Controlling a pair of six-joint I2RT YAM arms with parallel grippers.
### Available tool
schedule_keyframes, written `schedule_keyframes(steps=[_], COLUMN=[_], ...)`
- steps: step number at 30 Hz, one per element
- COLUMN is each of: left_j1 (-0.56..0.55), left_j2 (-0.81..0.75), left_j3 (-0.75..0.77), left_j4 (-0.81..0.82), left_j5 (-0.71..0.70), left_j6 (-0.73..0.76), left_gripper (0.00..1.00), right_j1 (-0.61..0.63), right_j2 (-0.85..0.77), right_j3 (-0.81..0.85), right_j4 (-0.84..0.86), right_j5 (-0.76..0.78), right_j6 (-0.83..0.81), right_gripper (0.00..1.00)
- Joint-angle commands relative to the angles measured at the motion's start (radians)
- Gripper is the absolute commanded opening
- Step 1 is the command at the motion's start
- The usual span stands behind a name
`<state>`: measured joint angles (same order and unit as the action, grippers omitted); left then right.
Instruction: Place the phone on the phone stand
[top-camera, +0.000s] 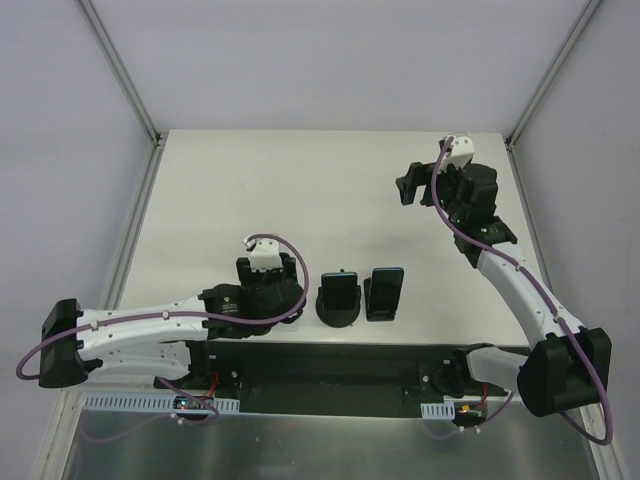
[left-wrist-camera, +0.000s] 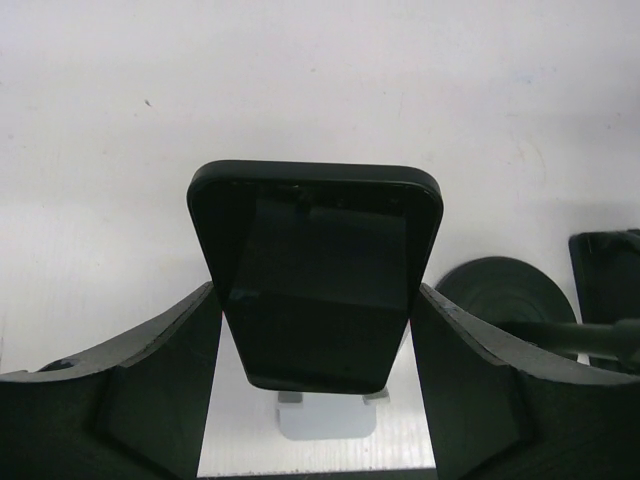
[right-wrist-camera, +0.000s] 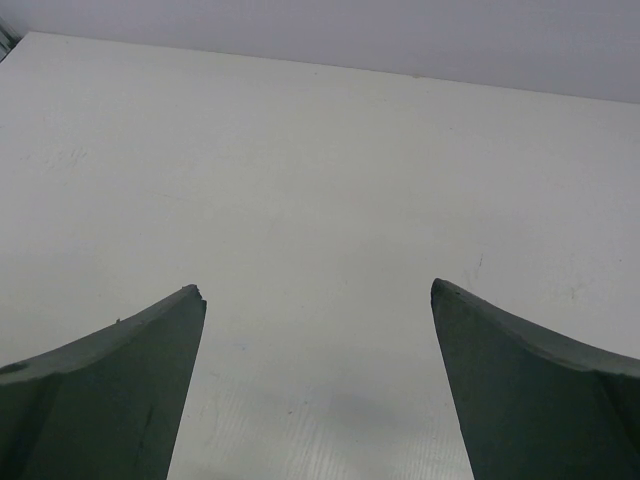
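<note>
A black phone (left-wrist-camera: 315, 280) stands tilted back between the fingers of my left gripper (left-wrist-camera: 317, 295), its screen facing the camera. Both fingers touch its side edges. Its lower edge is at the two small lips of a white phone stand (left-wrist-camera: 325, 420) right below it. I cannot tell whether it rests on them. In the top view the left gripper (top-camera: 267, 272) is at the near middle of the table and hides the phone and stand. My right gripper (top-camera: 408, 185) is open and empty over the far right of the table (right-wrist-camera: 318, 150).
Two dark phones stand on stands right of the left gripper: one on a round black base (top-camera: 338, 300), one on a rectangular stand (top-camera: 384, 294). The round base (left-wrist-camera: 505, 290) and the other stand (left-wrist-camera: 605, 285) show at the right of the left wrist view.
</note>
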<state>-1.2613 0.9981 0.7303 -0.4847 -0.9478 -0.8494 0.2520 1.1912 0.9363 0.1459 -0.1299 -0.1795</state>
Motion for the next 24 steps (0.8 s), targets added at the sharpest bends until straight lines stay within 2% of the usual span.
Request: schedule_keyframes(steps=[1, 8, 24], left_j1=[-0.013, -0.029, -0.072], left_j2=[0.060, 0.106, 0.172], left_j3=[0.021, 0.015, 0.014], left_j4=[0.034, 0.034, 0.034], left_j5=[-0.134, -0.167, -0.132], left_j6=[-0.106, -0.171, -0.143], left_gripper=[0.00, 0.00, 0.00], right_j1=[-0.003, -0.002, -0.003], right_j2=[-0.005, -0.013, -0.016], right_j3=[-0.004, -0.008, -0.011], right_j4=[0.054, 0.058, 0.064], right_j5=[0.016, 0.019, 0.012], right_j6=[0.000, 0.000, 0.005], right_gripper=[0.97, 0.97, 0.97])
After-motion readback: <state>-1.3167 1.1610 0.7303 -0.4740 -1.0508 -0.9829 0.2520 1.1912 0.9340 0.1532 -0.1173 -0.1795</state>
